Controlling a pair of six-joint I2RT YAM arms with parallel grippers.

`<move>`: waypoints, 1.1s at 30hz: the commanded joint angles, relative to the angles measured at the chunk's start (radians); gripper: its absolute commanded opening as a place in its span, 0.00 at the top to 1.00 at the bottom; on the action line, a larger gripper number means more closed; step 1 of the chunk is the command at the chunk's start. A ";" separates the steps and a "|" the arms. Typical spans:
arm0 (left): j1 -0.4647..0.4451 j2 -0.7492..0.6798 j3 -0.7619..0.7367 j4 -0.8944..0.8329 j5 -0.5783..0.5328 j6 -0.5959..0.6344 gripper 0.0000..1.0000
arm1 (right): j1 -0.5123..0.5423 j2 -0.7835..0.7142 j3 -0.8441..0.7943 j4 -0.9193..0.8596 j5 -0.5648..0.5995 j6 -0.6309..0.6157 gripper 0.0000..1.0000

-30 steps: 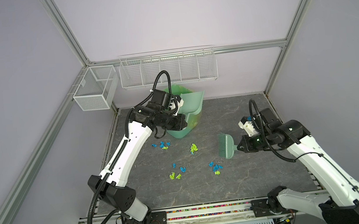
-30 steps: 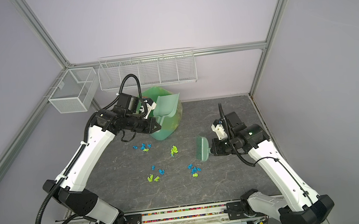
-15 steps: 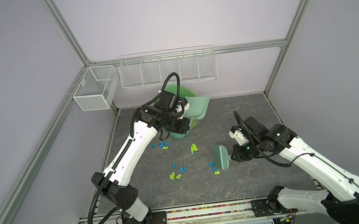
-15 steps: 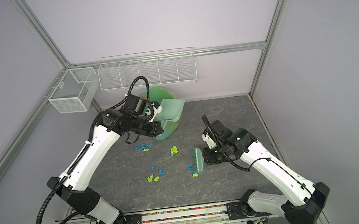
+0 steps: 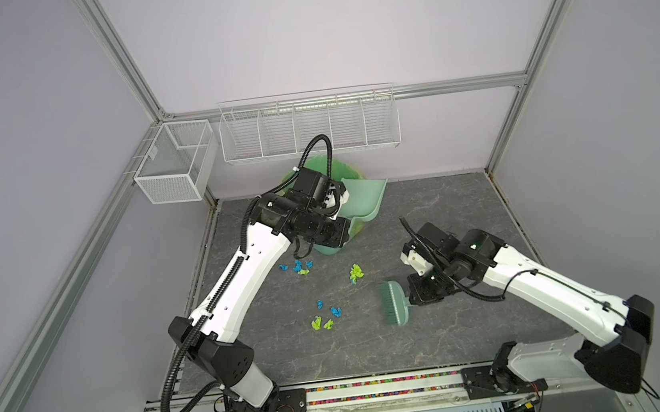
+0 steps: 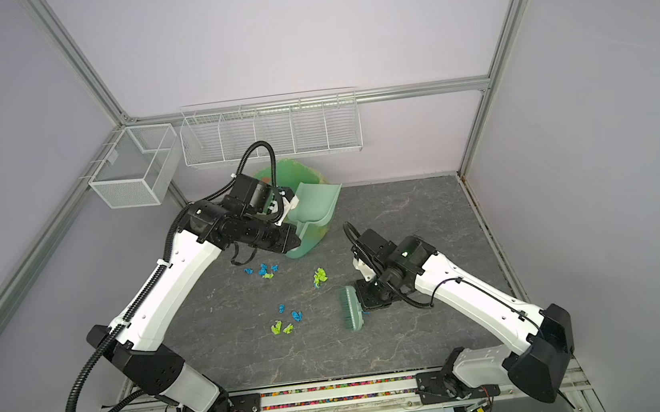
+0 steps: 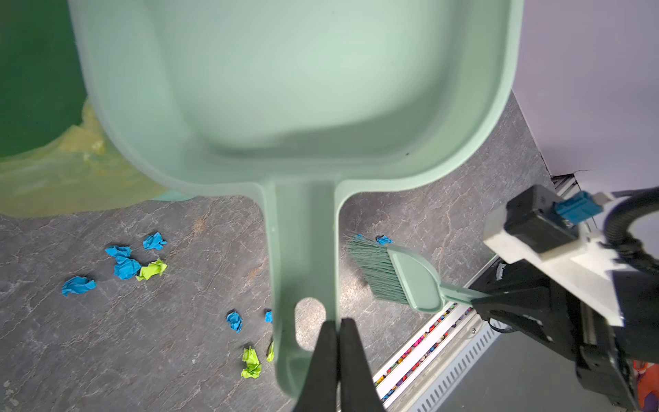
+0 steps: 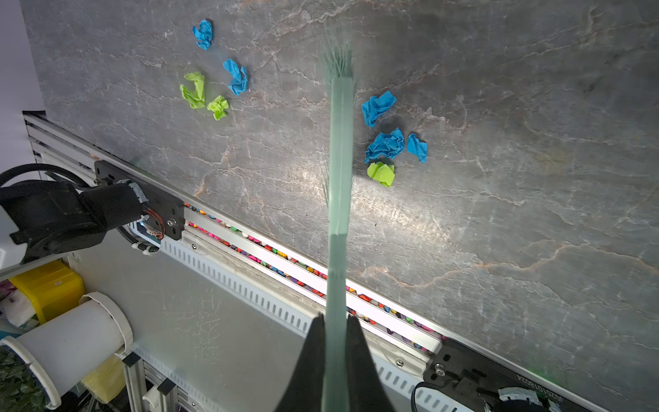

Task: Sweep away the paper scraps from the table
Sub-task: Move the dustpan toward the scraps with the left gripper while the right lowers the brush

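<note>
Paper scraps, blue and lime-green wads, lie in loose groups on the table [image 5: 445, 203]: one group [image 5: 297, 267] [image 6: 262, 270] by the bin, a green wad [image 5: 355, 272] mid-table, another group [image 5: 325, 318] [image 6: 286, 322] nearer the front. My left gripper [image 7: 338, 323] is shut on the handle of an empty mint-green dustpan [image 7: 303, 89] [image 5: 363, 201], held above the table beside the bin. My right gripper [image 8: 335, 319] is shut on the handle of a mint-green brush [image 8: 340, 142] [image 5: 393, 303]. Its bristles point left. Several scraps [image 8: 383, 142] lie right beside the brush head.
A green bin [image 5: 316, 166] with a liner stands at the back, partly behind the left arm. White wire baskets [image 5: 308, 130] [image 5: 174, 169] hang on the back and left rails. An aluminium rail [image 5: 381, 389] runs along the front edge.
The right arm has carried the brush leftward and toward the front, up against the scraps nearest it. The left arm and dustpan shifted slightly right, then held still.
</note>
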 commanded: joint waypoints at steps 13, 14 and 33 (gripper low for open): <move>-0.010 -0.014 0.025 -0.024 0.003 0.033 1.00 | -0.110 0.201 0.054 -0.089 0.012 -0.185 0.93; -0.014 -0.011 0.032 -0.030 -0.004 0.040 1.00 | -0.137 0.200 0.047 -0.096 0.011 -0.201 0.93; -0.158 -0.049 -0.078 -0.002 -0.084 0.013 1.00 | -0.457 0.145 0.031 -0.199 0.167 -0.357 0.93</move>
